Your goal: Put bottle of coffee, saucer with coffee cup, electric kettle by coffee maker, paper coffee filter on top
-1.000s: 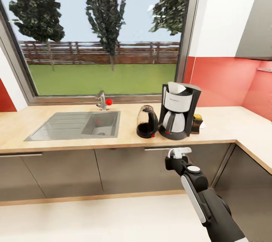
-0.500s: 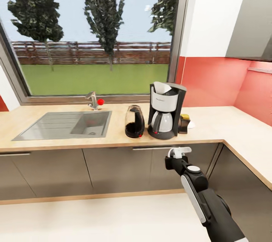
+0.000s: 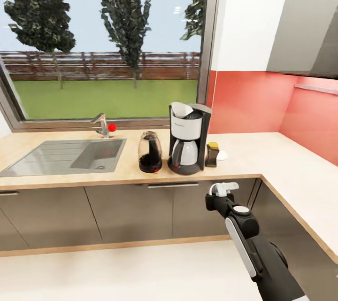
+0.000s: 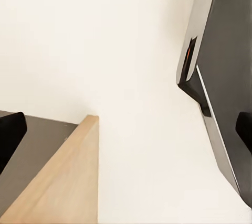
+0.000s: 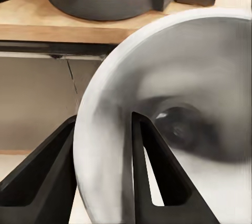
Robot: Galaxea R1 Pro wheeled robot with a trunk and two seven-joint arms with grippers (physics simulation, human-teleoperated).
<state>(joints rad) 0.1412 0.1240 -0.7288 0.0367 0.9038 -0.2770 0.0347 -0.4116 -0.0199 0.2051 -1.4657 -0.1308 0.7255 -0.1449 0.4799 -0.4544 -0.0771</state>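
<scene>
The desk [image 3: 263, 150], a pale wood-look worktop over dark grey cabinet fronts, runs under the window and turns a corner at the right. On it stands the coffee maker [image 3: 188, 139], upright, with the paper filter [image 3: 180, 110] sitting in its open top and the silvery carafe [image 3: 185, 153] in its bay. Just beside the machine on the sink side stands the kettle [image 3: 150, 152], upright; what is in its clear body cannot be told. On the machine's other side, touching or nearly so, stands the small dark bottle [image 3: 212, 154] with its yellow cap, and just past it a bit of white, the saucer [image 3: 221, 154], lies flat on the desk, mostly hidden by the bottle. The sink [image 3: 65, 156] is set into the desk well to the left, its basin bare, with a tap [image 3: 101, 125] behind it.

The right end effector [image 3: 224, 189] is held in front of the cabinet fronts, below the desk edge, pinching the white cup [image 5: 173, 124]. In the right wrist view the cup's rounded side shows between the dark fingers [image 5: 152, 177], with the coffee maker's base and red switch beyond.

The left wrist view shows pale floor, a strip of wood and dark panels; dark finger ends [image 4: 10, 135] sit at its two edges, set wide apart.
</scene>
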